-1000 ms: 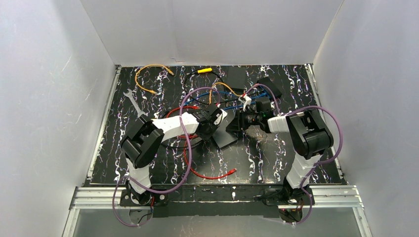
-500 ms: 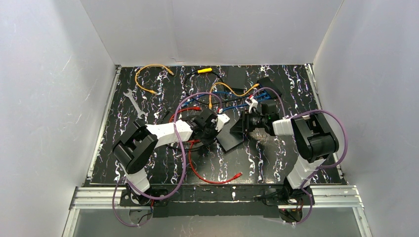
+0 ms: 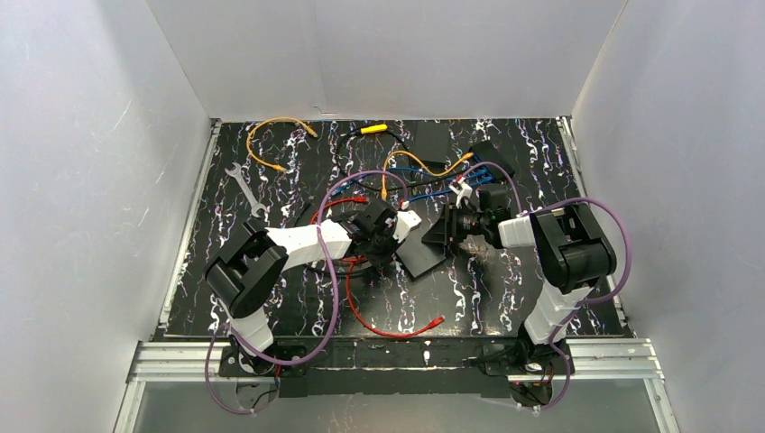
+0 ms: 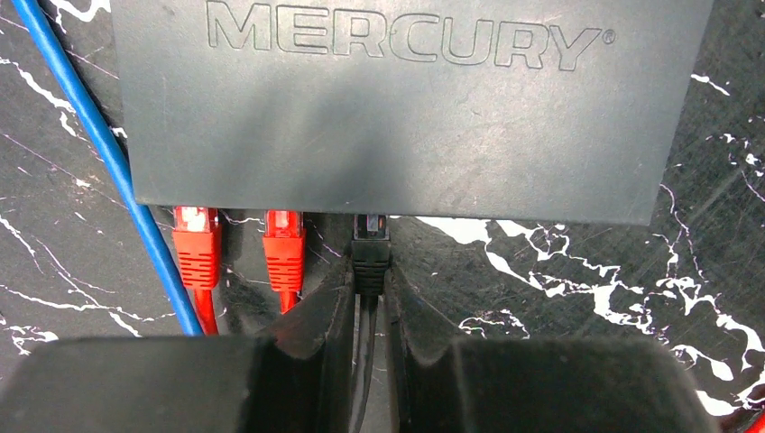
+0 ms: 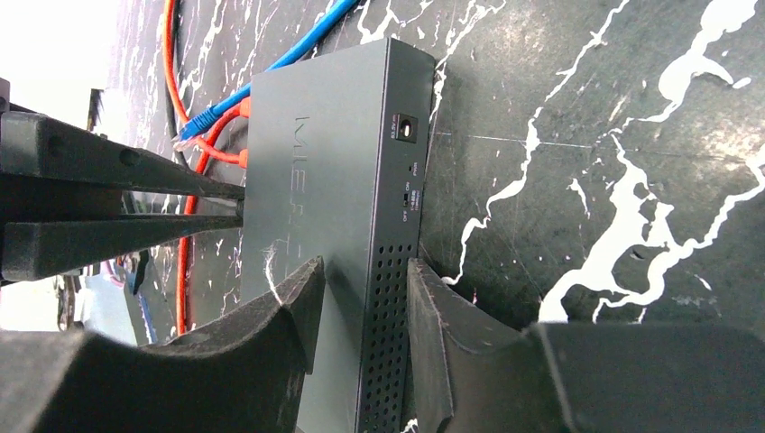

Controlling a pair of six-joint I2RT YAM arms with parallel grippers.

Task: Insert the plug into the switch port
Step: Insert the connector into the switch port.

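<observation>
Left tool (image 4: 368, 293) pinches the plug (image 4: 370, 253), which looks nearly in the switch (image 4: 397, 117). Right tool (image 5: 361, 289) grips the switch. One push left.

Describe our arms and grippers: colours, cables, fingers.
The left arm and right arm have white links and black joints, each trailed by a loose purple cable. The left gripper and right gripper have matte black fingers tapering to the tips. No markings show.
</observation>
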